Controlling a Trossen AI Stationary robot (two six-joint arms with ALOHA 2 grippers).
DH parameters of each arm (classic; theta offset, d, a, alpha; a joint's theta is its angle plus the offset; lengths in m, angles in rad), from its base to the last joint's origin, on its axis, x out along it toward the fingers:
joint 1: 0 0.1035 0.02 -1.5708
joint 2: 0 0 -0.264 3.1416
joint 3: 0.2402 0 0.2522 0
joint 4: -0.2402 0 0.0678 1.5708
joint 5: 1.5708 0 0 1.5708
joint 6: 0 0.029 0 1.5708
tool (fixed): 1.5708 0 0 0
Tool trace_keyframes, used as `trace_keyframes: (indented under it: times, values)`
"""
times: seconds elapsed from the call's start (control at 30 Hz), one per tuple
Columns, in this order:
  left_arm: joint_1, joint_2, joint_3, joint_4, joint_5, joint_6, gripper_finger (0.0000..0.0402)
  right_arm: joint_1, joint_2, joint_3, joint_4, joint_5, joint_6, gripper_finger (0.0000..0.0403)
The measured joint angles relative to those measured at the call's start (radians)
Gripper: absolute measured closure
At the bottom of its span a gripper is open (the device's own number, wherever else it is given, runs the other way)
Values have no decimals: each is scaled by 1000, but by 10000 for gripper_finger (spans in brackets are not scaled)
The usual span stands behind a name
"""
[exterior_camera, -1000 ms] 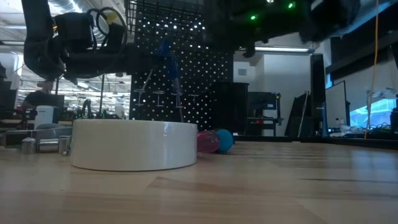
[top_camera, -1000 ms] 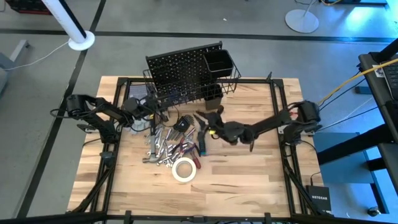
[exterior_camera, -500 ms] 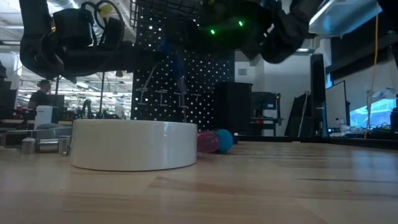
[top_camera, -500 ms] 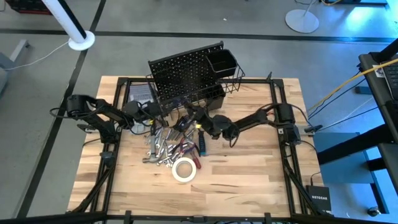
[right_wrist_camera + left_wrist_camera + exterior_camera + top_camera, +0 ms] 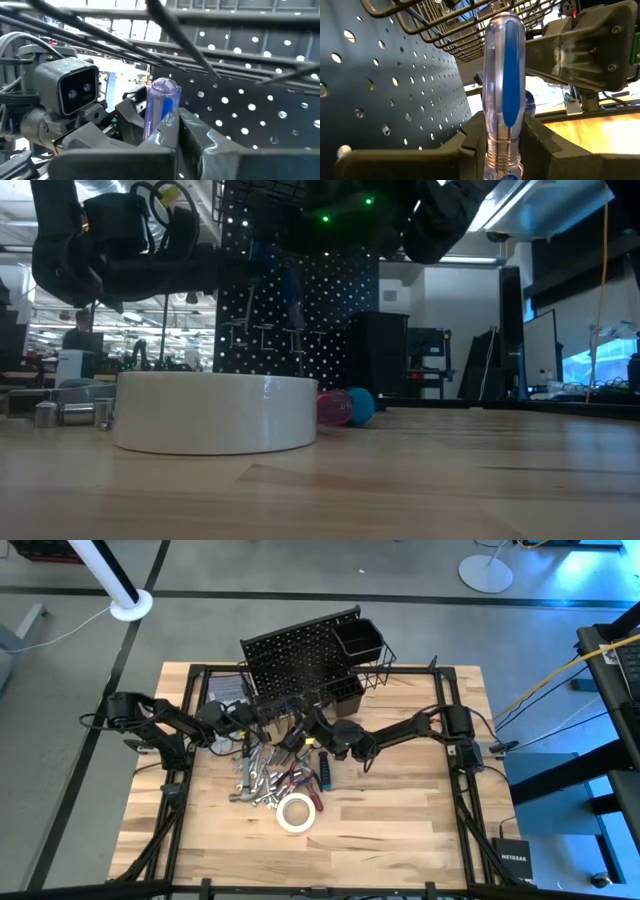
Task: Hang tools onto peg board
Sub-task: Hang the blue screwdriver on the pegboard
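the left gripper (image 5: 502, 145) is clenched on a blue-handled screwdriver (image 5: 504, 80), held upright just in front of the peg board (image 5: 300, 660), under its wire basket (image 5: 470, 25). to the right of it, the right gripper (image 5: 172, 130) is brought up close against the same handle with its fingers drawn together; whether it grips the handle cannot be told. most of the other tools (image 5: 275, 775) and the white tape roll (image 5: 297, 812) lie on the table (image 5: 400, 830), well short of the board. another blue-handled screwdriver already hangs on the board, so the task is judged partly done.
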Motion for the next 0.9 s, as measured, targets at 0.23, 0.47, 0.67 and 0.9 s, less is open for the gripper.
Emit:
trace_keyframes:
  times: [0.23, 0.47, 0.67, 0.9]
  values:
    - [0, 0, 0, -15, 0, -41, 321, 0, 0, 0, -18, -3, -5, 398]
    - [-1, 1, -3, -113, -49, -102, 319, -1, 0, 0, -58, -13, -3, 395]
    - [-2, 3, -4, -195, -54, -109, 322, 1, 0, 3, -99, -31, 1, 396]
    - [-2, 2, -4, -232, -68, -131, 310, 1, 0, 3, -115, -19, 1, 395]
